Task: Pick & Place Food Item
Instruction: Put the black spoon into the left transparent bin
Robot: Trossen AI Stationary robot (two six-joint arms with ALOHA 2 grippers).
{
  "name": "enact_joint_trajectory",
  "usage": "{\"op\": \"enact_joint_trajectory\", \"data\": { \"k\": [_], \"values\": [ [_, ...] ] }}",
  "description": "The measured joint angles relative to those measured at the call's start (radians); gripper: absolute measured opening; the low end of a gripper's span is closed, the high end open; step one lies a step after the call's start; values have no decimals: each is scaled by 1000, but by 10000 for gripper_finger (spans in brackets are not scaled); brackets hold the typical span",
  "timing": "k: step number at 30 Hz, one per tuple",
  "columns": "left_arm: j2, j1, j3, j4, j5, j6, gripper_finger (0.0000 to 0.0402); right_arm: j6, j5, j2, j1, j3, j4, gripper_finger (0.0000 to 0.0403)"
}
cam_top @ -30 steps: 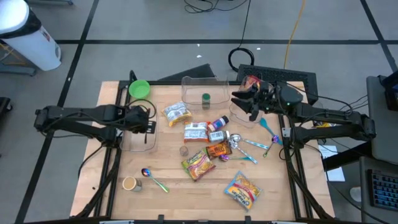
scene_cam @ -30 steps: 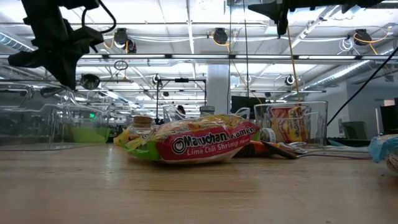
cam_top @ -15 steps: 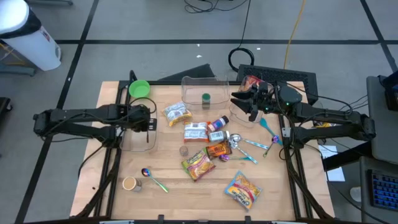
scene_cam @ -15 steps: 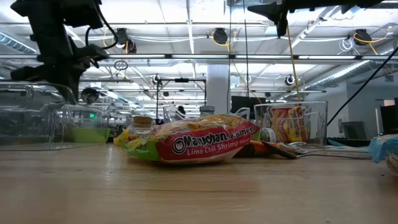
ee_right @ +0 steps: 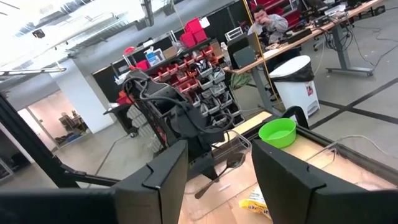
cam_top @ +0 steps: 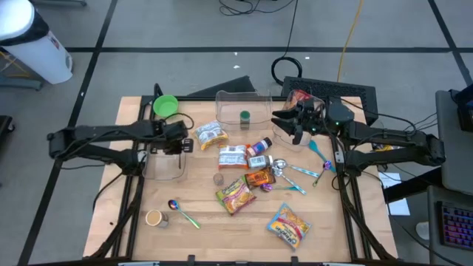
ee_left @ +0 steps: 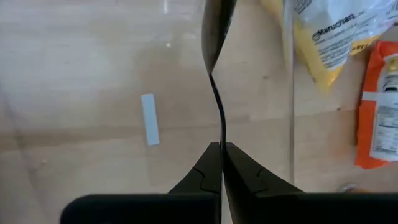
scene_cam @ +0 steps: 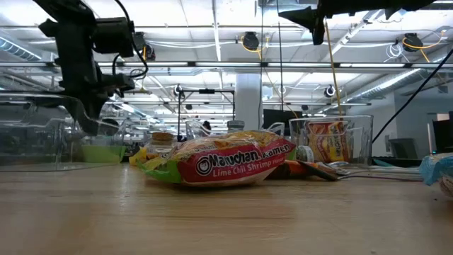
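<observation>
My left gripper (cam_top: 179, 143) hangs over a clear container (cam_top: 166, 168) at the table's left, shut on a thin dark spoon (ee_left: 217, 74) that shows edge-on. The same gripper (scene_cam: 86, 117) shows in the low view. Food packets lie mid-table: a yellow-white noodle packet (cam_top: 211, 134), an orange-white one (cam_top: 231, 156), a Lime Chili Shrimp packet (cam_top: 236, 194) and a blue-yellow one (cam_top: 288, 225). My right gripper (cam_top: 284, 122) is raised over the far right, pointing level toward the left arm, open (ee_right: 214, 180) with nothing between its fingers. My left gripper pinches the spoon's thin handle (ee_left: 221, 134) between its two shut fingers. The fingers point steeply down and the spoon runs on past the fingertips, along them. The spoon's wider end (ee_left: 216, 28) hangs below, over the clear container's floor.
A red packet stands in a clear tub (cam_top: 298, 98) behind my right gripper. A larger clear tub (cam_top: 240, 111) with a green-lidded jar and a green bowl (cam_top: 165, 105) sit at the far edge. A bottle (cam_top: 259, 148), teal utensils (cam_top: 316, 151), a spoon (cam_top: 183, 214) and a cup (cam_top: 154, 217) lie around.
My left gripper has moved toward the table's middle and sunk lower, still shut on the spoon, which has travelled with it over the clear container.
</observation>
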Motion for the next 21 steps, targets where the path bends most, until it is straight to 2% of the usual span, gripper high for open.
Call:
{"op": "enact_joint_trajectory", "data": {
  "k": [5, 21],
  "values": [
    [49, 17, 1, 45, 19, 14, 3, -10, 0, 0, 0, 0, -6, 171],
    [174, 39, 1, 46, 57, 46, 3, -18, 0, 0, 0, 0, -44, 171]
  ]
}}
